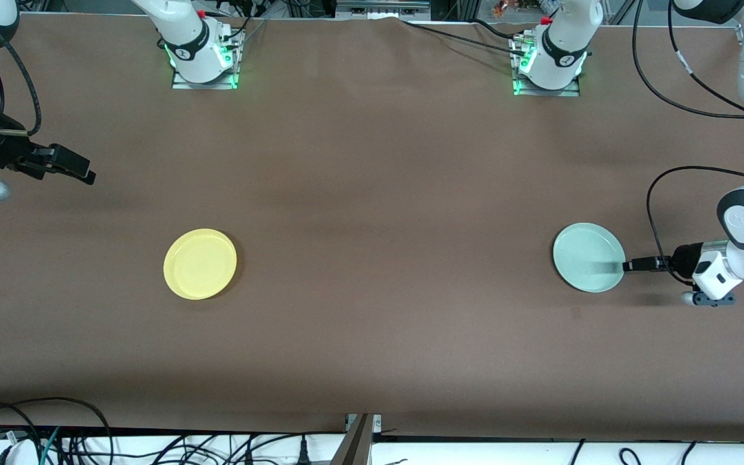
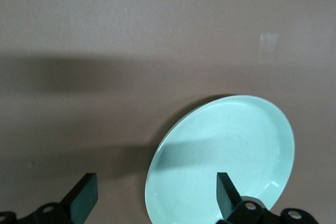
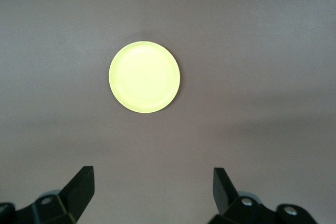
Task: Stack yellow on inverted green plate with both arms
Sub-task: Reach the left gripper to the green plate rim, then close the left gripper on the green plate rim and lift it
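The yellow plate (image 1: 200,263) (image 3: 144,76) lies rim up on the brown table toward the right arm's end. The green plate (image 1: 589,257) (image 2: 226,156) lies rim up toward the left arm's end. My left gripper (image 1: 629,265) (image 2: 156,195) is low at the green plate's edge and open. One of its fingers (image 2: 226,192) is over the plate, the other is over bare table, so the rim runs between them untouched. My right gripper (image 1: 84,171) (image 3: 152,190) hangs open and empty in the air, well apart from the yellow plate.
The two arm bases (image 1: 203,61) (image 1: 547,68) stand along the table edge farthest from the front camera. Loose cables (image 1: 55,433) and a metal bracket (image 1: 360,439) lie off the table's near edge. A wide stretch of brown table (image 1: 385,258) separates the two plates.
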### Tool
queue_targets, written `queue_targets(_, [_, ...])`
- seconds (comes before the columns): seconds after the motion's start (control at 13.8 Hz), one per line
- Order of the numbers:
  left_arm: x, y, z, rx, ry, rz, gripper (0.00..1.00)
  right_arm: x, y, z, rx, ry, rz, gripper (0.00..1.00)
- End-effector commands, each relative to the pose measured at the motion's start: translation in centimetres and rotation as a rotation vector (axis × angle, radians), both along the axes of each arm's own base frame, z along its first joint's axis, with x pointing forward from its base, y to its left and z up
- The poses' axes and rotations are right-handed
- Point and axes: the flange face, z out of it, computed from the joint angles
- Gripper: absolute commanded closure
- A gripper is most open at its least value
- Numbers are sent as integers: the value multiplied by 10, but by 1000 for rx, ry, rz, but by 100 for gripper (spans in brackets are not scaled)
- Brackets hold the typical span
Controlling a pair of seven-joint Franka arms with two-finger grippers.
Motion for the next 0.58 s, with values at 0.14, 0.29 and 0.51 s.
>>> queue_targets(0.14, [-31, -3, -7, -38, 19, -5, 0, 2, -1, 2, -8, 9, -13, 0])
queue_targets(0.29, [-33, -4, -7, -35, 12, -3, 0, 3, -1, 3, -8, -2, -12, 0])
queue_targets(0.51, [-36, -10, -17, -31, 5, -4, 30, 4, -1, 4, -9, -5, -12, 0])
